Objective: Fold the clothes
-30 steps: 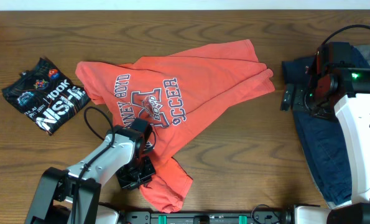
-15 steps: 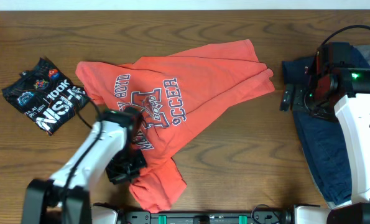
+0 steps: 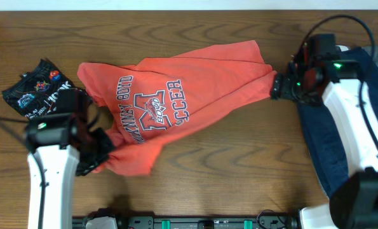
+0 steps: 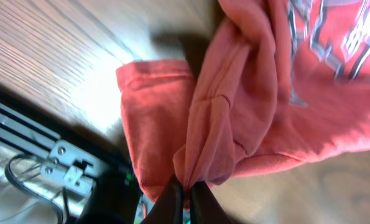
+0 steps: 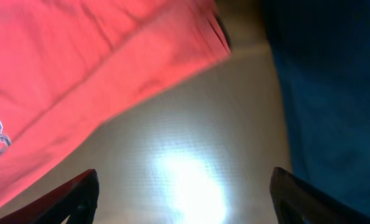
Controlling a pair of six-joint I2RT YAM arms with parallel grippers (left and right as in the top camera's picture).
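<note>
A brown wooden bench [image 3: 239, 165] carries a large plain dark-navy garment [image 3: 310, 145], lying just behind the right end effector [image 5: 185, 198]. A crumpled coral-red T-shirt with white-and-navy lettering [image 3: 195, 83] stretches between both end effectors. A small folded black printed garment [image 3: 36, 89] lies just beyond the left end effector [image 4: 186, 190], which is clamped on a bunched shirt edge. The right one is spread wide, empty, above bare wood beside the shirt's far corner. With that corner unheld, a pull could drag the shirt crooked, or the narrow pinch could slip.
</note>
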